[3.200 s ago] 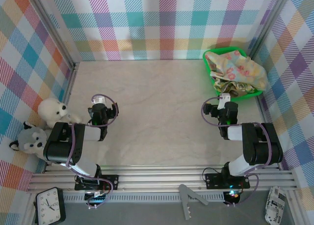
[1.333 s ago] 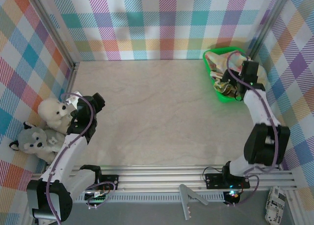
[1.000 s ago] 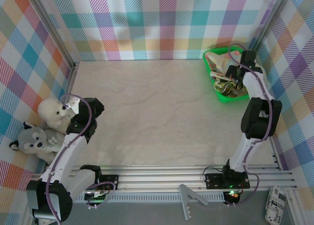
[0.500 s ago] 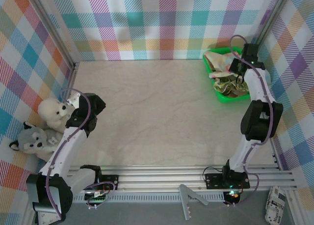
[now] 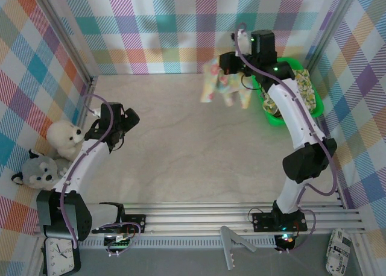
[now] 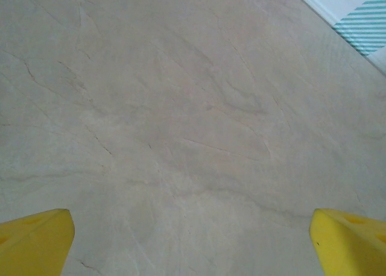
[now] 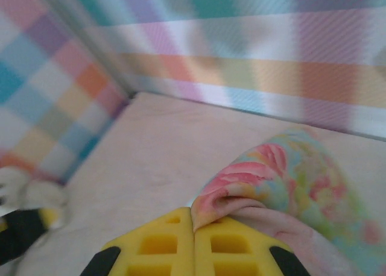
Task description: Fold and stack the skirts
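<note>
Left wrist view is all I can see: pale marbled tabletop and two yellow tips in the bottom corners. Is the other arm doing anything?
Observer: Yes. The right gripper is shut on a pale floral skirt, which dangles over the far side of the table.
Operator: Are there more cloths around?
Observer: More floral cloth lies in a green tray at the far right corner.
Operator: And is my arm near anything?
Observer: A white plush toy and a grey plush toy sit to the left of the left gripper, whose jaws stand open and empty.
</note>
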Robot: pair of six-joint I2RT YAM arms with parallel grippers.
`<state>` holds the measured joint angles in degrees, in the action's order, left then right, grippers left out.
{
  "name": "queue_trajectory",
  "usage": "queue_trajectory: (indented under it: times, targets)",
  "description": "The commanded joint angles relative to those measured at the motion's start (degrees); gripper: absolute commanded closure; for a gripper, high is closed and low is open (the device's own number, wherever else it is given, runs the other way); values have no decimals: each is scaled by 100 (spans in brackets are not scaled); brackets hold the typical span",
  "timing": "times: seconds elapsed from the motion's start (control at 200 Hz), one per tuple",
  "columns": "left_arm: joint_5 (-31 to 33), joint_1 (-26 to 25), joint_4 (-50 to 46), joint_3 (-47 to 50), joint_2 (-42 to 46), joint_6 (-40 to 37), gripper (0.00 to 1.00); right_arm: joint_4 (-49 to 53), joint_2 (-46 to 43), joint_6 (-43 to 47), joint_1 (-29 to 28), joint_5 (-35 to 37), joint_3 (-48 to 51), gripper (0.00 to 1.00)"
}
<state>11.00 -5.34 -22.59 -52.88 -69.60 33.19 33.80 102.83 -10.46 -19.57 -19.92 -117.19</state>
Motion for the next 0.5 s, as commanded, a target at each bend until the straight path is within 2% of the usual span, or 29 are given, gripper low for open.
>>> queue_trajectory:
  times: [0.0,0.18,0.22,0.285,0.32,0.355,0.405,0.42,0.495]
  targets:
    - [-17,42,-334,-286,39,-150,0,105,-18,-45,-60,-1044,-133,100]
    - [247,42,-562,-403,255,-151,0,185,-271,699,-23,-829,1201,98]
    - [290,42,-591,-391,303,-119,0,184,-272,811,5,-558,1542,86]
    - [323,42,-632,-361,343,-48,0,49,-278,869,40,42,2086,53]
    - [324,42,-670,-341,340,3,0,2,-281,868,43,343,2305,40]
    - [341,38,-732,-333,329,68,0,-13,-295,821,42,522,2475,23]
    - [353,42,-858,-314,282,201,0,-55,-339,713,34,566,2735,4]
    - [359,42,-894,-298,259,238,0,-61,-360,689,34,542,2820,0]
    - [360,42,-1073,-231,153,435,0,-206,-481,384,26,495,3310,1]
